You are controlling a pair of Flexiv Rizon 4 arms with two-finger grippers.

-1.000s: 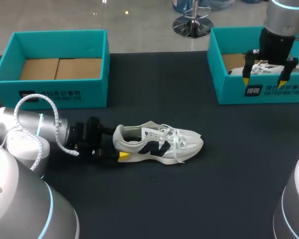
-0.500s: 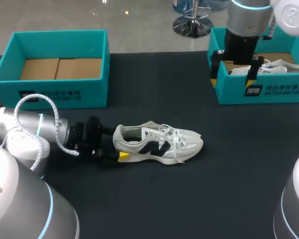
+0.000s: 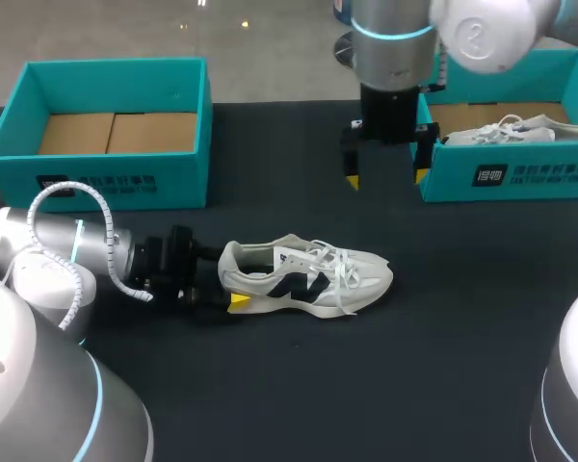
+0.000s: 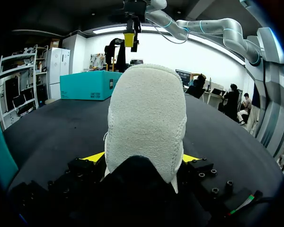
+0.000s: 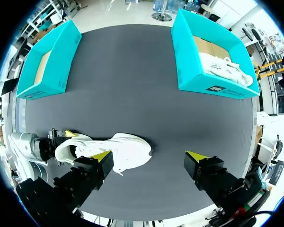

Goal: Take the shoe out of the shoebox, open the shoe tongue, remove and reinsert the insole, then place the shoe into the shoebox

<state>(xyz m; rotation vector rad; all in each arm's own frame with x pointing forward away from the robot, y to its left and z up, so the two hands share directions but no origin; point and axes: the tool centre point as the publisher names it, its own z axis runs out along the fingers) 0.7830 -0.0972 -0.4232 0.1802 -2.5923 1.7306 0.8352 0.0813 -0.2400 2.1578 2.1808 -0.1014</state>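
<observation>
A white sneaker with dark side marks (image 3: 308,274) stands on the black table, toe to the right. My left gripper (image 3: 226,284) is shut on its heel, one yellow tip on each side. In the left wrist view the grey heel (image 4: 146,118) fills the space between the fingers of that gripper (image 4: 143,158). My right gripper (image 3: 386,177) hangs open and empty high over the table, just left of the right teal shoebox (image 3: 501,178). From the right wrist view the sneaker (image 5: 120,149) lies far below its open gripper (image 5: 149,156).
A second white shoe (image 3: 515,130) lies in the right shoebox. An empty teal shoebox (image 3: 106,178) with a cardboard floor stands at the back left. Both boxes (image 5: 47,71) (image 5: 213,82) show from the right wrist.
My right arm has swung left, from over the right shoebox to above the table beside the box's left wall. The left arm and the sneaker have not moved.
</observation>
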